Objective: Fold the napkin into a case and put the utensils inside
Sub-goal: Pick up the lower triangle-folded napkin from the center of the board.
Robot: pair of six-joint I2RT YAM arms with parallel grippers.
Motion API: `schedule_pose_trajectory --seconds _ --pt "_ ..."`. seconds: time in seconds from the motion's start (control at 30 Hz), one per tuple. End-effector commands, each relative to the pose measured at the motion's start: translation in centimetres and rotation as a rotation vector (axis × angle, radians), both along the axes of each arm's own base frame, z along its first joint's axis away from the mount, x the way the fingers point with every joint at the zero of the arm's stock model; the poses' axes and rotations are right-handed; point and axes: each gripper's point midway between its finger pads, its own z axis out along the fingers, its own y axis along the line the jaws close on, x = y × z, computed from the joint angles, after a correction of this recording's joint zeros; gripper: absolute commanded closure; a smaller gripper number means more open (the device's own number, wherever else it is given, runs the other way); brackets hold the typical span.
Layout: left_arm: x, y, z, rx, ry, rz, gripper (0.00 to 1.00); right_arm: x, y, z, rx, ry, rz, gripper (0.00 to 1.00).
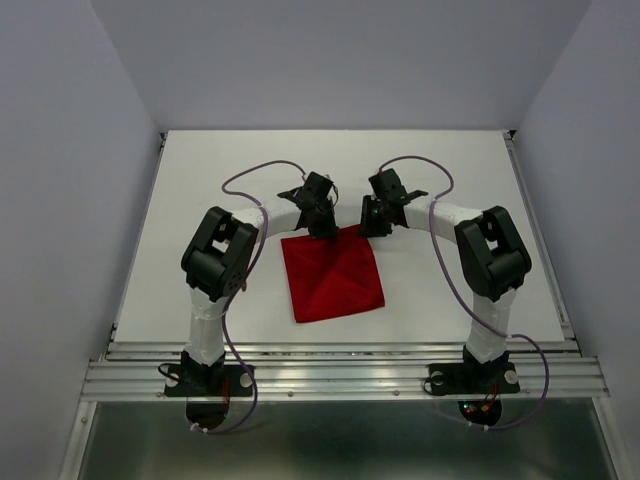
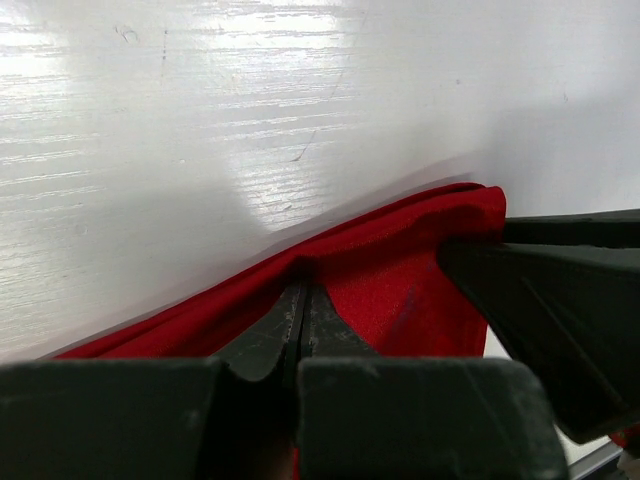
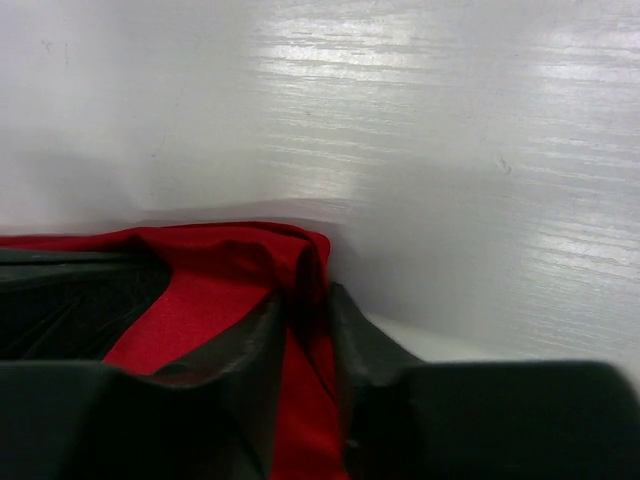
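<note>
White table (image 1: 200, 200) filled the overhead view, pale grey walls on three sides, an aluminium rail (image 1: 340, 372) along its near edge carrying both bases. The left arm (image 1: 215, 262) and right arm (image 1: 492, 258) both reached forward and bent inward, wrists nearly meeting over the middle of the board. The napkin (image 1: 332, 275) lay flat between them at the table's centre, a bright red near-square turned slightly askew, creases crossing it; and both claws were down on its far edge.

The left gripper (image 1: 323, 228) sat about midway along that edge, the right gripper (image 1: 374, 224) at the far right corner, the two just beside each other. From the left wrist, the left fingers (image 2: 270, 335) were clenched tight together with the red hem pinched at their tips, the cloth rising in a small ridge there; one dark finger of the other claw showed at the right, against the corner of the same cloth. From the right wrist, the right fingers (image 3: 262, 335) stood close with a fold of red bunched between them, grasping the napkin's corner, which stood up in a small peak against the white surface; the left claw was only a dark shape at the left of that view, up against the cloth.
</note>
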Motion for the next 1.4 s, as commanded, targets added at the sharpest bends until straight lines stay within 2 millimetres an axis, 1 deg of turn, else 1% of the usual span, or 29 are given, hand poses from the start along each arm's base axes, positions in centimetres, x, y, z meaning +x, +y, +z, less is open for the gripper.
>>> schedule_pose_trajectory --seconds 0.0,0.07,0.23,0.43,0.5,0.53,0.6,0.63,0.7,0.73,0.8,0.83,0.87,0.9,1.07,1.1,1.17,1.27,1.33,1.37 --pt "0.0 0.6 -0.9 0.030 -0.003 -0.003 0.99 1.2 0.8 1.6 0.044 -0.055 -0.011 0.80" --pt "-0.1 0.7 -1.1 0.033 0.001 -0.005 0.99 1.4 0.9 2.5 0.055 -0.074 -0.013 0.87" --pt "-0.3 1.2 -1.2 0.041 0.004 0.001 0.99 1.5 1.3 5.0 0.099 -0.124 -0.001 0.95" --pt "-0.8 1.6 -1.8 0.045 0.024 0.008 0.99 1.1 2.3 6.7 0.144 -0.145 0.016 0.98" --pt "-0.9 1.6 -2.0 0.041 0.026 0.007 0.99 0.6 3.1 7.4 0.154 -0.153 0.037 0.98" --pt "-0.9 1.6 -2.0 0.041 0.026 0.007 0.99 0.6 3.0 7.6 0.152 -0.154 0.035 0.98" --pt "-0.8 1.6 -2.1 0.040 0.028 0.009 0.99 0.0 4.0 8.1 0.161 -0.157 0.059 0.98" --pt "-0.8 1.5 -2.0 0.035 0.026 0.008 0.99 0.1 4.1 8.4 0.168 -0.159 0.058 0.98" --pt "-0.8 1.5 -2.1 0.032 0.028 0.009 0.99 -0.4 5.0 8.6 0.174 -0.156 0.077 0.98" --pt "-0.8 1.4 -2.0 0.029 0.026 0.009 0.99 -0.4 5.0 8.6 0.175 -0.154 0.077 0.98" --pt "-0.8 1.4 -2.0 0.028 0.027 0.011 0.99 -0.9 6.1 8.7 0.178 -0.151 0.098 0.99" --pt "-0.8 1.4 -2.0 0.028 0.027 0.011 0.99 -0.9 6.1 8.3 0.174 -0.144 0.096 0.99" --pt "-0.8 1.4 -2.0 0.025 0.027 0.010 0.99 -1.2 6.6 8.0 0.172 -0.135 0.102 0.99" --pt "-0.8 1.4 -2.0 0.025 0.025 0.011 0.99 -1.1 6.6 8.0 0.171 -0.138 0.101 0.99" --pt "-0.9 1.3 -2.0 0.019 0.027 0.012 0.99 -2.1 8.7 6.9 0.174 -0.102 0.117 0.99" --pt "-1.0 1.3 -2.0 0.017 0.028 0.010 0.99 -2.0 8.8 6.7 0.172 -0.097 0.112 0.99" --pt "-1.0 1.2 -2.0 0.012 0.029 0.009 0.99 -2.4 9.5 6.1 0.162 -0.079 0.113 0.99" --pt "-1.0 1.1 -1.8 0.004 0.028 0.009 0.99 -2.2 9.3 5.1 0.145 -0.055 0.073 0.99" --pt "-1.2 1.3 -1.9 0.007 0.032 0.010 0.99 -2.2 9.1 4.0 0.131 -0.036 0.055 0.99" --pt "-1.1 1.3 -1.6 0.002 0.026 0.014 0.99 -2.2 9.1 3.7 0.129 -0.029 0.044 0.99"
